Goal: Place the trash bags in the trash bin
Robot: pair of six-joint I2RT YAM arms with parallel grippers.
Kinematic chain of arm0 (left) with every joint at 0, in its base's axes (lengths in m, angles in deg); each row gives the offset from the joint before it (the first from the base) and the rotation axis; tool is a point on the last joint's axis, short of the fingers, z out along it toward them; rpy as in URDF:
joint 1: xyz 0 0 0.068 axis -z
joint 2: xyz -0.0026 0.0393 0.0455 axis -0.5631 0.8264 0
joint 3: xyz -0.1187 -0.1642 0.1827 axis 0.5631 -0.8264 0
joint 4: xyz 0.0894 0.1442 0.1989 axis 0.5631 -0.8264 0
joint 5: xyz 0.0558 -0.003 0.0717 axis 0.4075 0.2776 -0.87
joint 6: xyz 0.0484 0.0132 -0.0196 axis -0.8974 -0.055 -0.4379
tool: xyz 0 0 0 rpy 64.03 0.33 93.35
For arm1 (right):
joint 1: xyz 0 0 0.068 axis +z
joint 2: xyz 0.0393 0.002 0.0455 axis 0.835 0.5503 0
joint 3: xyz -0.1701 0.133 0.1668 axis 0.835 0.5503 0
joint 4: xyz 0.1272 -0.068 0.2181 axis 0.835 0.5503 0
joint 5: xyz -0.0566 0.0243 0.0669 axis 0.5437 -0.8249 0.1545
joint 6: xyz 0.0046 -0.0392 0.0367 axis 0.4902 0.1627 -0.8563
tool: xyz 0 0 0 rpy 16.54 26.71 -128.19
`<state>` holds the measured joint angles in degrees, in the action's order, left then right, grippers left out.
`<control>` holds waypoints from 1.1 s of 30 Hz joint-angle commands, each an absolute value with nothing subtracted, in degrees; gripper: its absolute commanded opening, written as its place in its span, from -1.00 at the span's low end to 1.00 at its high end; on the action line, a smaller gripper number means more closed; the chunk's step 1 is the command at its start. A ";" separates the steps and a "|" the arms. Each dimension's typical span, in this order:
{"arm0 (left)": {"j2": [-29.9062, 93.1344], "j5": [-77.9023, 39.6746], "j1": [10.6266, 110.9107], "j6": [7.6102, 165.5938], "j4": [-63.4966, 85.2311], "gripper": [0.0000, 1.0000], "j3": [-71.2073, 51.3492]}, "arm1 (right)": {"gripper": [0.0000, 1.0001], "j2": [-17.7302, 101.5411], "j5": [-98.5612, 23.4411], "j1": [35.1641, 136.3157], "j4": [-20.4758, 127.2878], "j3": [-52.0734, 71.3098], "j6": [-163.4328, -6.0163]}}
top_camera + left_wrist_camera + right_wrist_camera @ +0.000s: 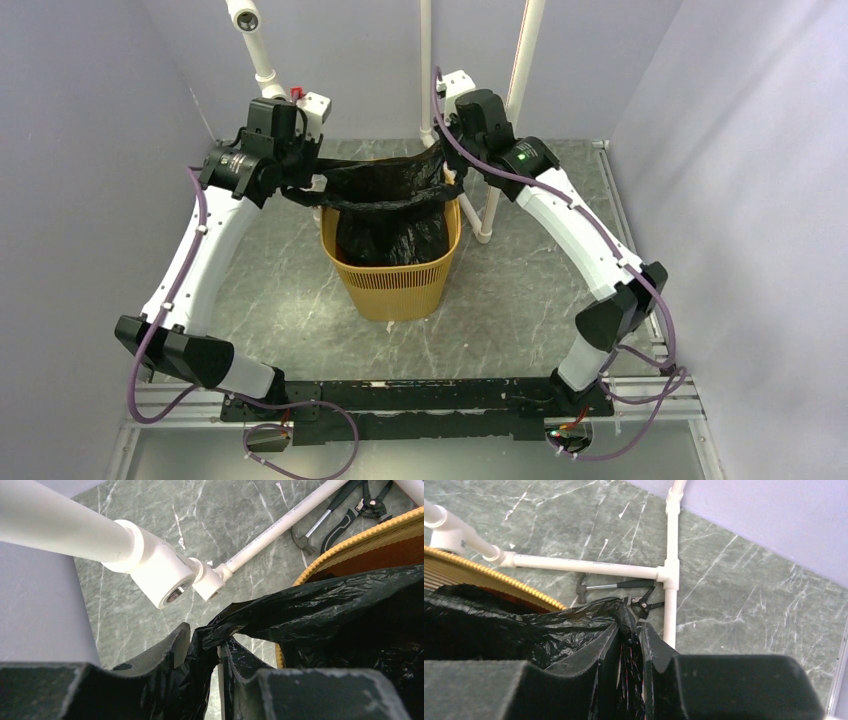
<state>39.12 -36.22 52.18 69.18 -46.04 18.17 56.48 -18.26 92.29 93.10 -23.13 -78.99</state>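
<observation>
The yellow-orange trash bin (395, 285) stands on the grey marbled floor between my arms. The black trash bag (390, 215) hangs inside it, its mouth stretched across the rim from one gripper to the other. My left gripper (300, 185) is at the bin's left rim. In its wrist view the bag (325, 610) drapes against one finger of that gripper (205, 637), and floor shows in the gap to the other. My right gripper (450, 180) is at the right rim. Its jaws (630, 626) stand slightly apart with loose bag film (524, 630) between them.
White PVC pipes (485, 200) rise just behind the bin and run along the floor (584, 566). A hammer (596, 586) and pliers (644, 602) lie on the floor by the pipes. Pale walls close in left, right and back.
</observation>
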 commanded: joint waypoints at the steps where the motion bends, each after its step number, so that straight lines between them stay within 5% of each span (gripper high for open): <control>1: 38.72 -34.20 51.85 70.38 -42.00 -0.36 16.64 | -0.49 59.05 -15.73 91.95 93.30 -27.28 -79.08; 33: 37.81 -33.69 49.56 73.63 -42.98 -0.42 7.17 | -0.44 59.96 -13.46 90.89 93.40 -20.93 -79.33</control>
<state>39.25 -36.02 49.80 72.69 -42.13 8.01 61.22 -13.62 91.14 93.91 -22.08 -79.25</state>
